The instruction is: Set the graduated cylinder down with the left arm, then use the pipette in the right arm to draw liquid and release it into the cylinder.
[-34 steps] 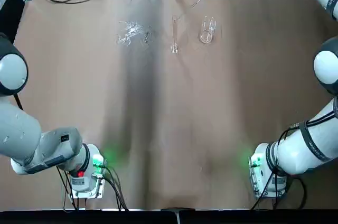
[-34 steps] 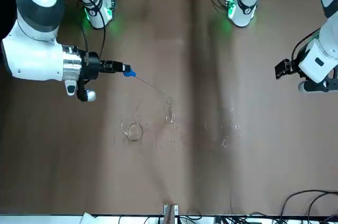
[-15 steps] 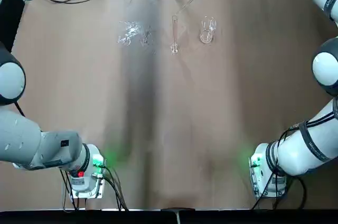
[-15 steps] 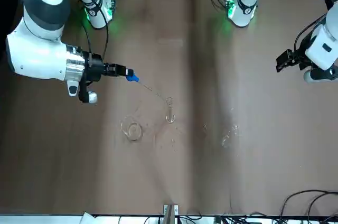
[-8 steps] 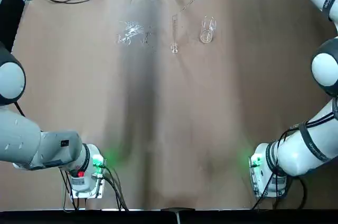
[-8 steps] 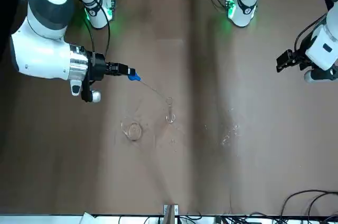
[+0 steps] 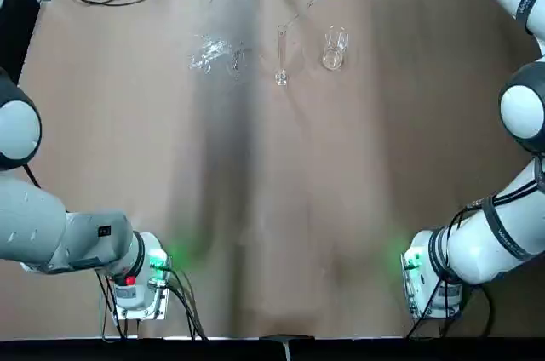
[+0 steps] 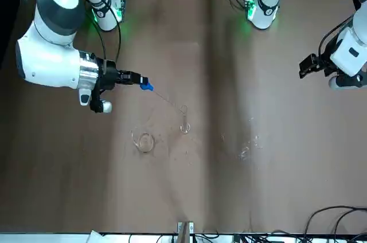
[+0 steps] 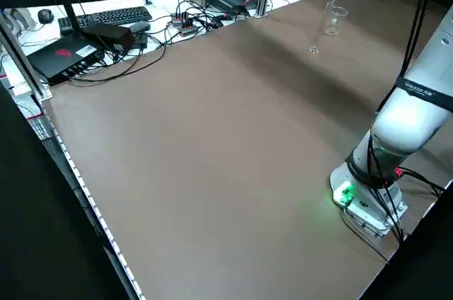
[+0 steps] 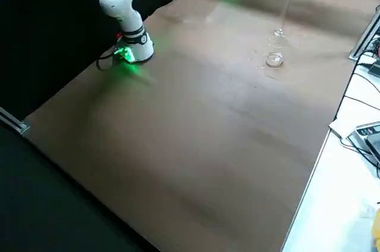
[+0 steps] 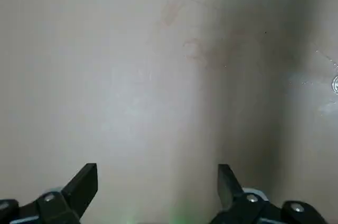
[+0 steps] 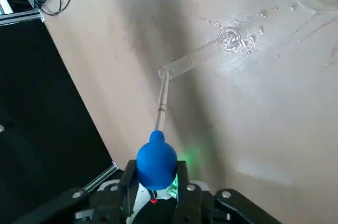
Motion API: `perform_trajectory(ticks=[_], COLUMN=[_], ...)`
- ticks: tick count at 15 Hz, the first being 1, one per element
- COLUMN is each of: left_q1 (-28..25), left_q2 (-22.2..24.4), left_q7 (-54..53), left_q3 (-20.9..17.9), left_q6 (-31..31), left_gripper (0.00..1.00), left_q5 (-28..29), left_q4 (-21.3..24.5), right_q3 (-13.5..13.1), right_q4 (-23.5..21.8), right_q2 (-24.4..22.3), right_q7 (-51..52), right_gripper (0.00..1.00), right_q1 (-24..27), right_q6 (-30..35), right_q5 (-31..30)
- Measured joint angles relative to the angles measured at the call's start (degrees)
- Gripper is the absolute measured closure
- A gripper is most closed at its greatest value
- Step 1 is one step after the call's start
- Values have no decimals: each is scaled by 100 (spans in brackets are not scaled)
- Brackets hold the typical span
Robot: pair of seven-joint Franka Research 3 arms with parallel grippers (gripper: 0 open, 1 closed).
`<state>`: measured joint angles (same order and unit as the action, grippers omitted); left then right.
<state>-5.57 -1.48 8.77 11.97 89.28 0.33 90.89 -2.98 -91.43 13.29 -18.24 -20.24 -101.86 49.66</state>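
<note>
Right gripper point(image 8: 133, 78), left of centre in the front view, is clamped on the blue bulb of the pipette point(image 8: 147, 87), its thin tube slanting down to the mouth of the graduated cylinder point(image 8: 184, 120), which stands upright mid-table beside the beaker point(image 8: 144, 141). Left gripper point(image 8: 305, 69), far right edge, hangs with fingers point(image 11: 84, 182) spread wide and holding nothing.

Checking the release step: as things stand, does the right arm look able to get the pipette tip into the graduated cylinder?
Probably yes. The right gripper holds the pipette with its tip at the graduated cylinder mouth; nothing blocks it.
</note>
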Motion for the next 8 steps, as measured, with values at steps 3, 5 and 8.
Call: perform_trajectory(ticks=[3, 5, 8], left_q1=[15, 17, 17], left_q2=[0, 0, 0], left_q7=[0, 0, -1], left_q3=[0, 0, 0], left_q6=[7, 10, 14], left_gripper=[0, 0, 0], left_q5=[0, 0, 0], left_q4=[0, 0, 0], right_q3=[0, 0, 0], right_q4=[0, 0, 0], right_q2=[19, 33, 48], right_q7=[0, 0, 0], right_gripper=[67, 67, 67], right_q1=[-44, -59, -82], right_q6=[-58, -97, -103], right_q5=[-26, -49, -70])
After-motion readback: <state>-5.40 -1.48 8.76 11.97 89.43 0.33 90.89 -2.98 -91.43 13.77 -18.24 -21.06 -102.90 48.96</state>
